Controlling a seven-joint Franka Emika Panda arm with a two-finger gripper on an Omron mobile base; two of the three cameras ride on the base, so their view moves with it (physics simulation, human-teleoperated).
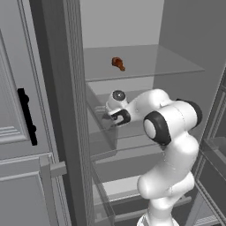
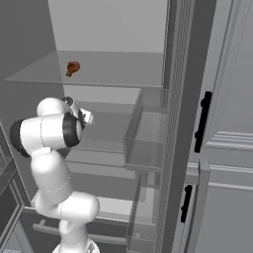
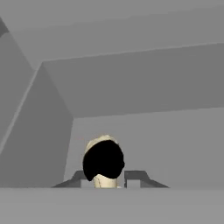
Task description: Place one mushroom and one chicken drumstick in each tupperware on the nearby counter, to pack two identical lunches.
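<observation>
Reaching into the open grey fridge, the white arm's end effector (image 3: 103, 180) has its 2 dark fingertips clamped on a pale beige mushroom with a dark cap (image 3: 103, 159), at the middle shelf. A brown chicken drumstick (image 1: 118, 63) lies on the glass shelf above. Next, likely, withdrawing the mushroom and carrying it toward a tupperware.

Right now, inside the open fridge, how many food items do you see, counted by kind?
Chicken drumstick: 1, lying on the upper glass shelf.
Mushroom: 1, pale with a dark cap, between the fingertips of the gripper, seen in the hand view.
Total: 2 food items.
</observation>
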